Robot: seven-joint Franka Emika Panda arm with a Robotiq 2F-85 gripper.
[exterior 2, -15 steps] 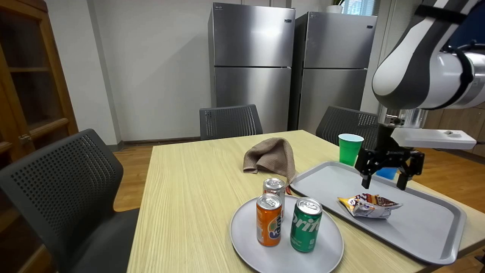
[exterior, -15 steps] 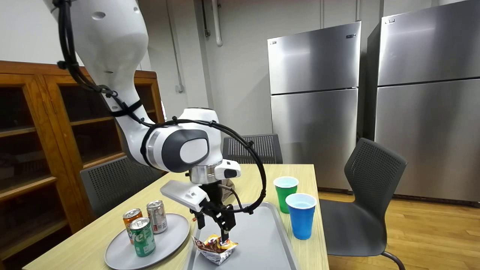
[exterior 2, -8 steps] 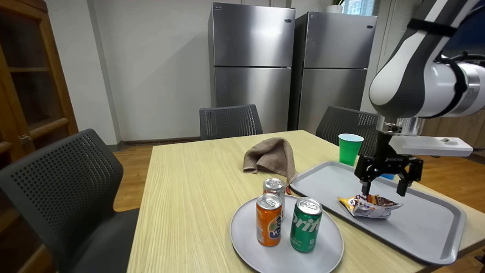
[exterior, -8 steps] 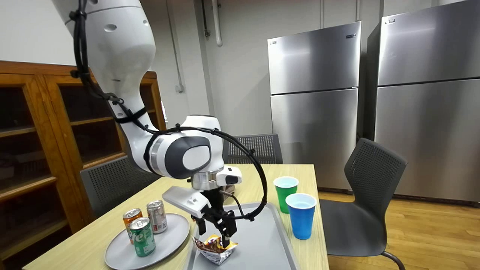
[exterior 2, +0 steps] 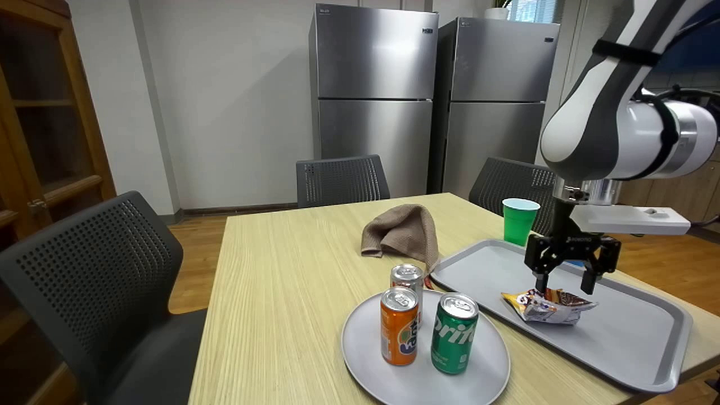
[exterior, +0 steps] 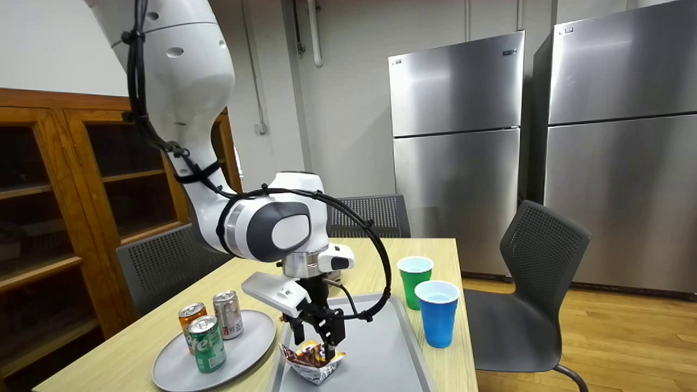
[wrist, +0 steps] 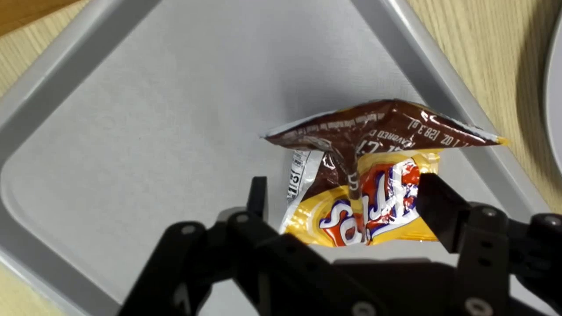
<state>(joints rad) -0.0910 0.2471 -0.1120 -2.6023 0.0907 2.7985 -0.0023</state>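
A small snack bag, yellow, red and brown with a silvery back, lies on a grey rectangular tray. The bag also shows in both exterior views. My gripper is open and points down at the bag, with nothing held. In the wrist view, one finger stands beyond the bag's left side, with a gap. The other finger overlaps the bag's right side; whether it touches I cannot tell. In an exterior view the gripper hangs at or just above the bag's top.
A round grey plate beside the tray holds an orange can, a green can and a silver can. A green cup and a blue cup stand along the tray's other side. A brown cloth lies behind the plate.
The arm and gripper have moved down toward the bag, and slightly to the left in an exterior view. The fingers stay open. The bag, cans and cups have not moved.
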